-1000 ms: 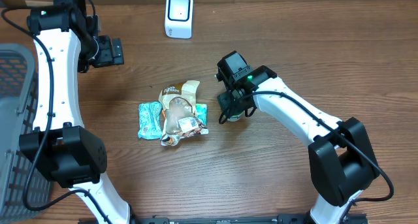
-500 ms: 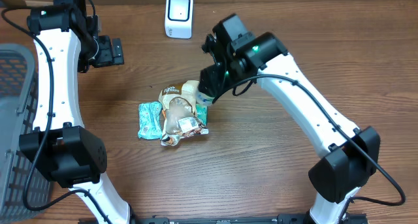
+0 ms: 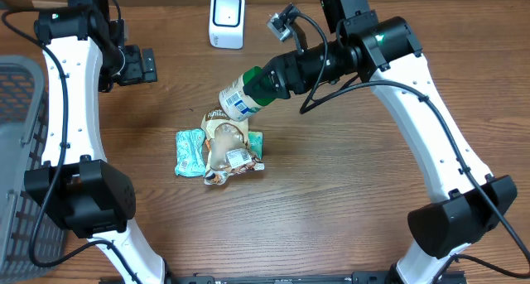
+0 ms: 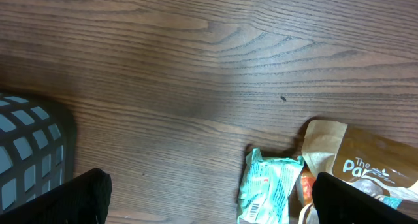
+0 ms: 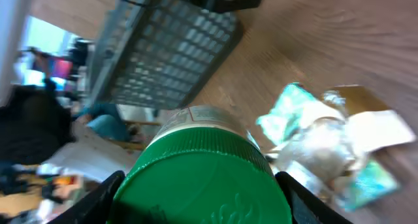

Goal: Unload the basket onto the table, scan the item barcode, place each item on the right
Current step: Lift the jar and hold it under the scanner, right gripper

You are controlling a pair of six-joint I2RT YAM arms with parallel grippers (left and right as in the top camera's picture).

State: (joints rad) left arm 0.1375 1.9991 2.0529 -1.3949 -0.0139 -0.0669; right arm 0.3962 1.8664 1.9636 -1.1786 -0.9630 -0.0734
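Right gripper (image 3: 269, 82) pinches the green-capped bottle (image 3: 237, 102) by its cap, base slanting toward lower left. The white scanner (image 3: 227, 20) stands directly above it, top centre.

Left arm (image 3: 70, 89): white shell links, chunky black joint housings, green light (image 3: 56, 16) glowing up top.
Right arm (image 3: 435, 127): same white-and-black build, green light lit too.
Cables (image 3: 356, 85): thin black leads, looping along both arms.
Fingers (image 4: 366, 201): matte black, blunt-edged, seen from the left wrist.
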